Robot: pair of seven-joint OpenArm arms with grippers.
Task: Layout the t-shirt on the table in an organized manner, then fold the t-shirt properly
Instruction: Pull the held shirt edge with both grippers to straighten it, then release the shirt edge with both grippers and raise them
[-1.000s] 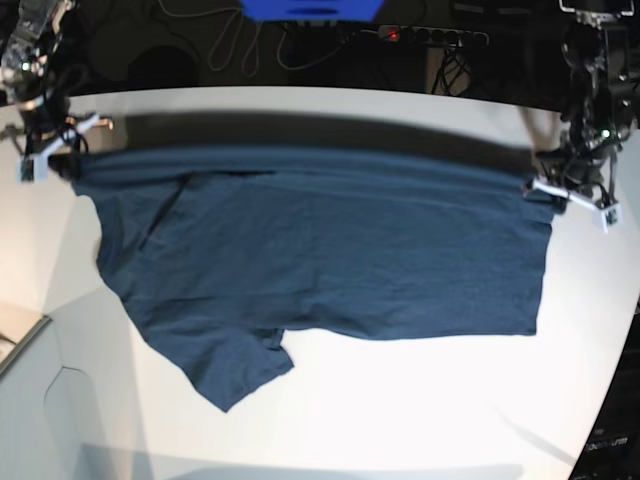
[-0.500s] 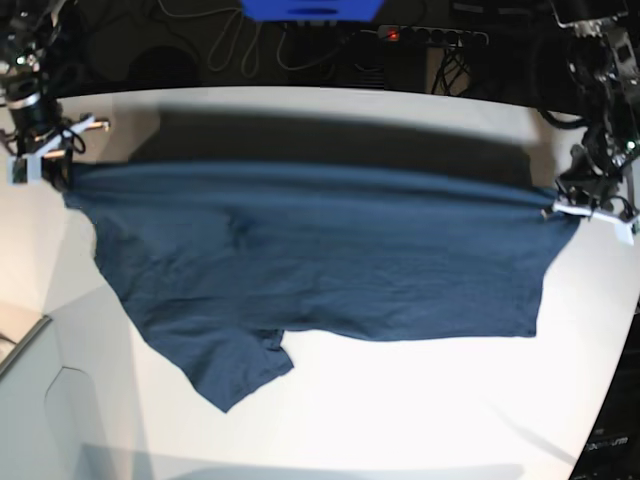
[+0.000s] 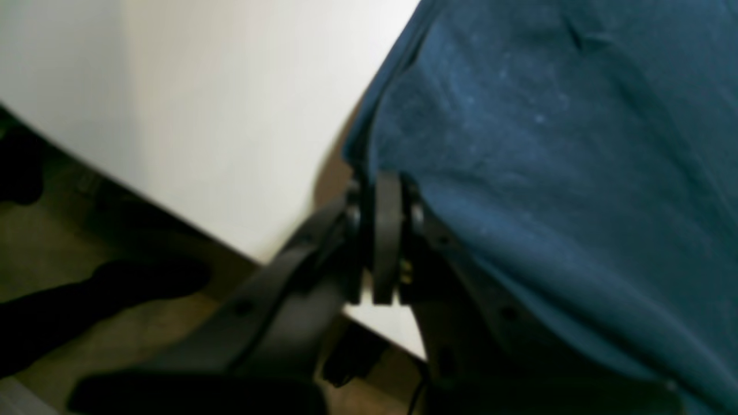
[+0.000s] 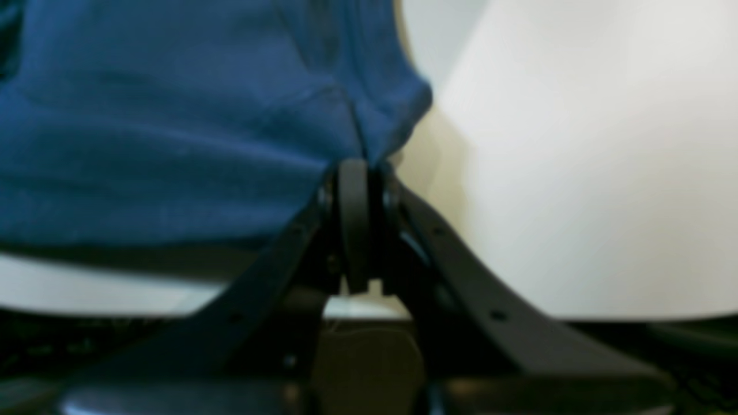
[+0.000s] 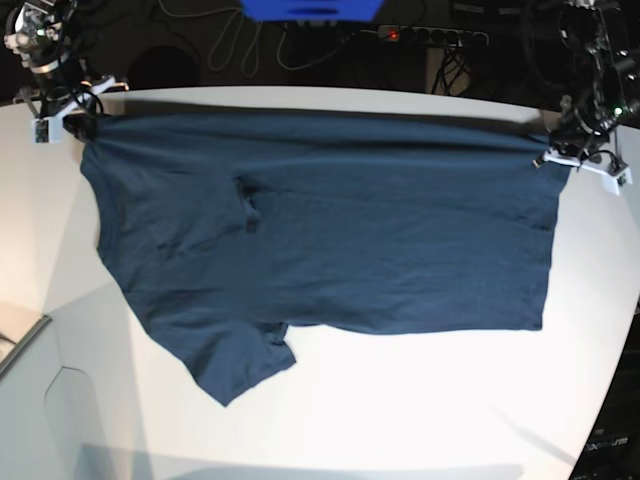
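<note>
Base view, near edge: the table [image 5: 400, 420] lies bare and white on the side nearest the camera, leaving open room below the t-shirt.
Lower sleeve: one sleeve of the t-shirt [image 5: 330, 240] pokes out toward the near-left of the table, rumpled and not yet squared with the body.
T-shirt body: spread wide across the table's middle, mostly flat, with a small pucker left of its centre; it appears stretched sideways so the cloth lies smooth.
Far edge of the t-shirt: drawn in a nearly straight line along the table's far rim, because each end is pinched and pulled outward.
Left gripper [image 5: 577, 160]: at the t-shirt's far corner by the table's far rim, on this view's right; the left wrist view shows its jaws pressed together on the hem edge.
Right gripper [image 5: 62, 108]: at the opposite far corner of the t-shirt, jaws likewise clamped tight on a bunched corner of cloth.
Judgement: this is the laying-out stage; the taut two-corner hold seems meant to flatten the t-shirt before any fold.
</note>
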